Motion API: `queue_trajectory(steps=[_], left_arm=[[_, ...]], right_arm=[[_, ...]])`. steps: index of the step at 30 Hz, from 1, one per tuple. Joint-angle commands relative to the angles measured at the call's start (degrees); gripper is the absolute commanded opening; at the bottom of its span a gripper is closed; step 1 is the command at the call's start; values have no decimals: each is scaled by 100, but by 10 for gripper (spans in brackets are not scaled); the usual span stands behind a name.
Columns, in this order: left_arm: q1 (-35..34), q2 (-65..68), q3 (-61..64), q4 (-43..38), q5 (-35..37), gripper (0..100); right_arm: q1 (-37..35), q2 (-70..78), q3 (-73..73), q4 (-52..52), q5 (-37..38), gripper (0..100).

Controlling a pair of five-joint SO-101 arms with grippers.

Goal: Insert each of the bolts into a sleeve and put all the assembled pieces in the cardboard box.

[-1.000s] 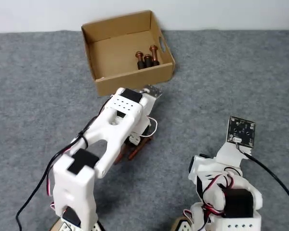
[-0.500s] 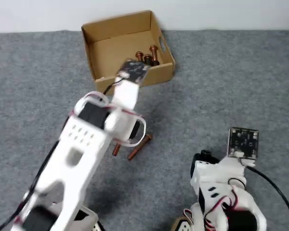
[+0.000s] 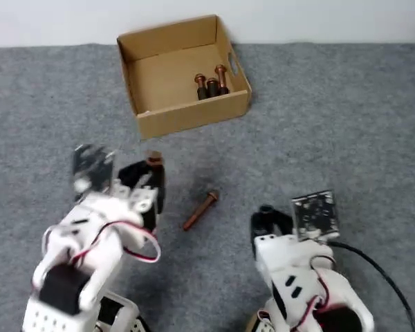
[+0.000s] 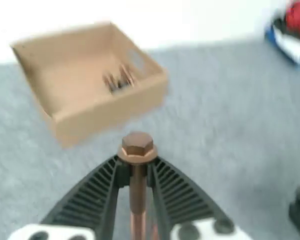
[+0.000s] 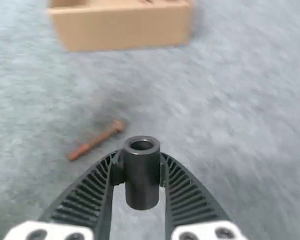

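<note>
The fingers [image 4: 90, 195] of your left gripper [image 4: 136, 167] pinch a bolt [image 4: 137, 148] below its head, your right gripper [image 5: 141, 175] clasps a sleeve [image 5: 141, 150] (open end showing), a second bolt [image 3: 199, 210] lies mid-table [image 3: 332, 104], and the cardboard box [image 3: 194, 119] sits by the far edge.

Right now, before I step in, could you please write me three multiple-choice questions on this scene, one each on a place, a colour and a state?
1. Where does the loose bolt lie relative to the box?
A. inside it
B. on the carpet in front of it, between the arms
C. leaning against its wall

2. What colour is the sleeve in the right claw?
A. black
B. white
C. copper

3. The left claw is:
A. open and empty
B. shut on a sleeve
C. shut on a second bolt

Answers:
1 B: the high view shows it flat on the carpet, apart from the box.
2 A: the right wrist view shows a black tube.
3 C: the left wrist view shows the shank clamped below the hex head.
</note>
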Motion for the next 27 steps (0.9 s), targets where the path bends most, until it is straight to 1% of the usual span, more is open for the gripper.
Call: queue_trajectory(steps=[1, 6, 9, 11, 13, 17, 19, 25, 27], left_arm=[[-167, -1064, 338, -545, 35, 4], [-158, -2198, 787, -624, 53, 4], [-158, -2681, 901, -607, 53, 4], [-176, -2760, 892, -598, 79, 4], [-202, -2725, 848, -615, 343, 4], [-149, -2673, 752, -615, 1187, 4], [0, -2681, 769, -589, 1574, 4], [624, -2673, 778, -607, 2163, 4], [703, -2673, 884, -624, 2277, 4]], right_arm=[[-620, 22, 281, -804, 79, 8], [-1578, 22, 853, -1754, 97, 8], [-1956, 31, 1134, -2316, 97, 8], [-2132, 31, 1310, -2580, 237, 8], [-2246, 31, 1486, -2844, 510, 8], [-2369, 22, 1758, -3389, 870, 8], [-2457, 22, 1829, -3530, 1037, 8], [-2703, 4, 1776, -3679, 1301, 8], [-2756, -13, 1767, -3679, 1407, 8]])
